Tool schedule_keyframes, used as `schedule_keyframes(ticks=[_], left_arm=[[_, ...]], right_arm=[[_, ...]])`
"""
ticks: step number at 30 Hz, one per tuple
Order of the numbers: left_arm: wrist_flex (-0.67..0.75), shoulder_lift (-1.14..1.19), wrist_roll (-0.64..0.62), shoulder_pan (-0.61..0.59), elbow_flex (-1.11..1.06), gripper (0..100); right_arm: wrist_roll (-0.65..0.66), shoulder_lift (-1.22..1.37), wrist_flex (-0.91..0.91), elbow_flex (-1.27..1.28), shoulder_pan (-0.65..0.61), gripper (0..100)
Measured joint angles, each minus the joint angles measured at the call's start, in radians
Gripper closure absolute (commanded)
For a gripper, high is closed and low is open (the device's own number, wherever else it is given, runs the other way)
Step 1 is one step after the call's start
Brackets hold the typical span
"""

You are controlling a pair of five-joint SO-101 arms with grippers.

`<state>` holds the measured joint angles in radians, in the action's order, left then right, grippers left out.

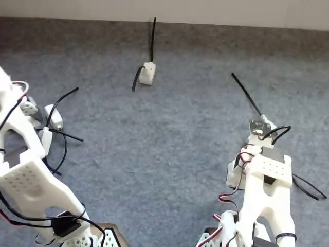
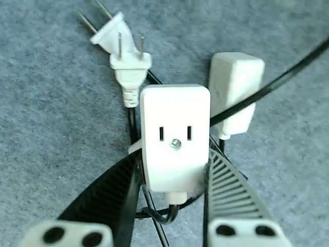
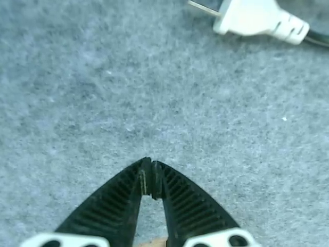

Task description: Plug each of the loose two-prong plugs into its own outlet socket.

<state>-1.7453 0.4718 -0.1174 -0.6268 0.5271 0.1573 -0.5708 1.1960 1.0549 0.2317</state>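
Observation:
My left gripper [image 2: 174, 154] is shut on a white outlet socket [image 2: 175, 128], whose slotted face looks toward the camera. Just beyond it lie two loose white two-prong plugs [image 2: 129, 64] [image 2: 109, 32] with their prongs up. A second white block [image 2: 234, 90] on a black cable rests beside the held socket. In the high view this cluster [image 1: 51, 121] sits at the left edge by the left arm. My right gripper [image 3: 152, 177] is shut with nothing in it, hovering over bare carpet. Another white plug [image 3: 257, 18] lies ahead of it.
A white block on a black cable [image 1: 146, 73] lies alone at the far middle of the grey carpet. A straight black cable [image 1: 244, 92] runs away from the right arm. Black cables loop around the left cluster. The carpet's middle [image 1: 164, 154] is open.

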Motion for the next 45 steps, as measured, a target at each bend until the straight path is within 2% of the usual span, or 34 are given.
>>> schedule_keyframes(ticks=[12, 19, 23, 30, 33, 36, 38, 42, 45], left_arm=[[-0.002, -0.503, 0.000, 0.414, -0.451, 99], [0.199, -0.634, 0.000, 0.663, -0.775, 99], [0.348, -0.675, 0.000, 0.764, -0.948, 99], [0.672, -0.687, 0.015, 0.815, -1.211, 99], [0.778, -0.687, 0.130, 0.813, -1.312, 99], [0.822, -0.687, 0.241, 0.813, -1.381, 97], [0.829, -0.687, 0.278, 0.813, -1.390, 91], [0.832, -0.687, 0.298, 0.812, -1.390, 71], [0.832, -0.697, 0.298, 0.812, -1.390, 67]], right_arm=[[0.000, 0.000, 0.000, 0.000, 0.000, 99.1], [0.000, 0.000, 0.000, 0.000, 0.000, 99.1], [0.000, 0.000, 0.000, 0.000, 0.000, 99.1], [0.000, 0.000, 0.000, 0.000, 0.000, 99.1], [0.000, 0.000, 0.000, 0.000, 0.000, 99.1], [0.000, 0.000, 0.000, 0.000, 0.000, 99.1], [0.000, 0.000, 0.000, 0.000, 0.000, 99.1], [0.000, 0.000, 0.000, 0.000, 0.000, 99.1], [0.000, 0.000, 0.000, 0.000, 0.000, 99.1]])
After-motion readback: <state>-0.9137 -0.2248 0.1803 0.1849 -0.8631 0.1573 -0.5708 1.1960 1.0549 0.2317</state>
